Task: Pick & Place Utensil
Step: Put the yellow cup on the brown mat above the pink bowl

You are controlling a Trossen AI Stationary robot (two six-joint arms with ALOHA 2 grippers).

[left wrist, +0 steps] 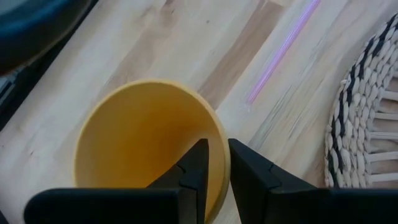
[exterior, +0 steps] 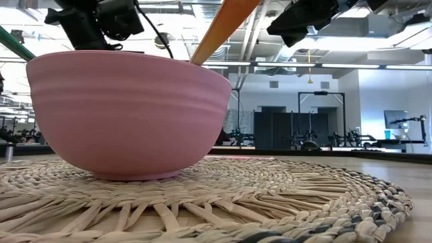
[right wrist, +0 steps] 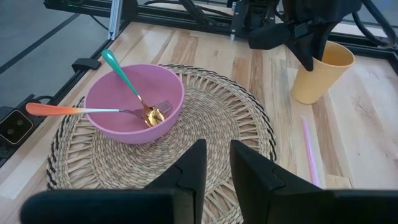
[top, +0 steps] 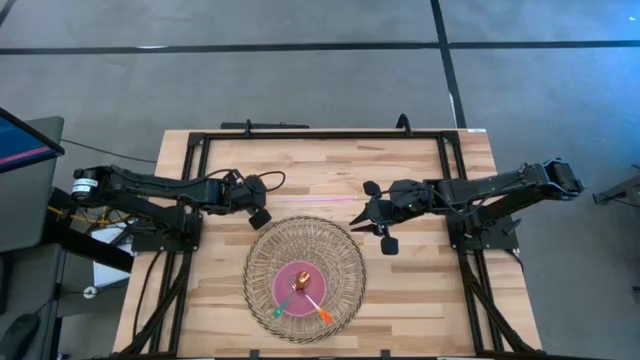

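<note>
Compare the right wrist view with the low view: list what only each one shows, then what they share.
Only the right wrist view shows the yellow cup with the left gripper at its rim, a pink straw lying on the table, and the utensil heads inside the bowl: a gold spoon and a fork.

Only the low view shows the room behind the table, and the bowl's outer wall from the side.

Both show the pink bowl on the woven mat, with the orange handle and the teal handle sticking out.
</note>
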